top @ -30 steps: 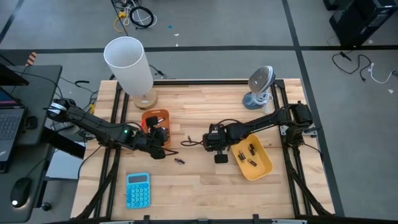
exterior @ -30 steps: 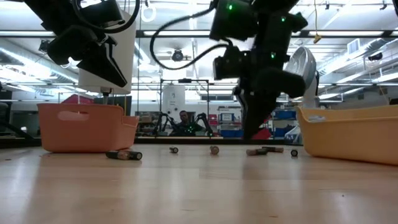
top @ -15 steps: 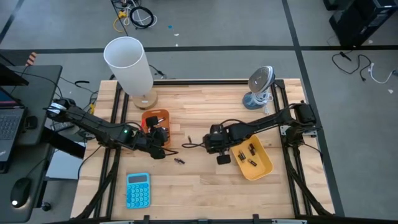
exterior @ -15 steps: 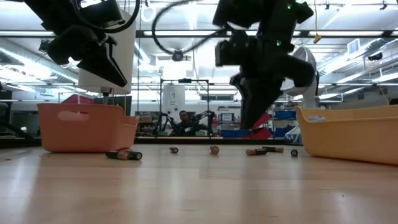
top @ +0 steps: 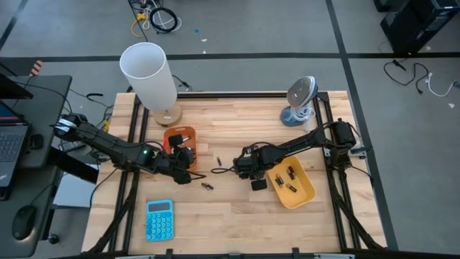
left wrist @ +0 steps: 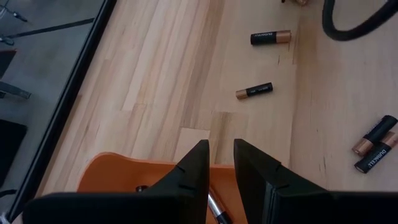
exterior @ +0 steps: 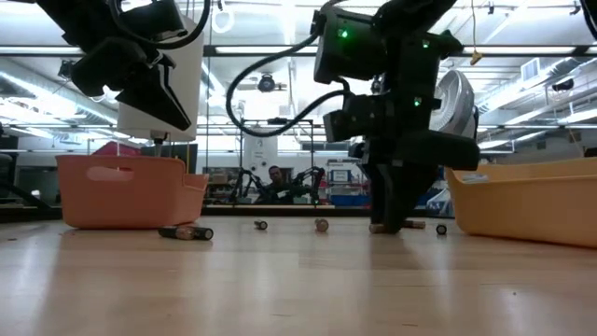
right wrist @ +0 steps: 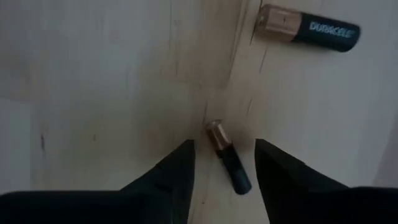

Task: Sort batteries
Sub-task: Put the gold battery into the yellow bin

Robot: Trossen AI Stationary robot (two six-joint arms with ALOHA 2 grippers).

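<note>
My right gripper (right wrist: pixel 225 163) is open and low over the table's middle (top: pixel 241 167). Its fingers stand on either side of a small black-and-copper battery (right wrist: pixel 227 157) that lies flat on the wood, without touching it. A bigger battery (right wrist: pixel 308 28) lies just beyond. My left gripper (left wrist: pixel 221 154) hovers at the near rim of the orange tray (top: pixel 180 137), a narrow gap between its fingertips. Through that gap a silvery battery (left wrist: pixel 215 206) shows in the orange tray (left wrist: pixel 124 180). Several batteries lie in the yellow tray (top: pixel 291 183). Loose ones (top: pixel 207 186) (left wrist: pixel 255 91) rest on the table.
A tall white cylinder (top: pixel 149 72) stands at the far left and a small fan (top: pixel 300 101) at the far right. A blue calculator (top: pixel 159 219) lies near the front edge. More loose batteries (exterior: pixel 187 232) (exterior: pixel 322 225) lie between the two trays.
My right gripper rose a little, then turned and came down to the table among the loose batteries. Its tip looks wider now than a second ago, so it has opened. My left arm has kept still.
</note>
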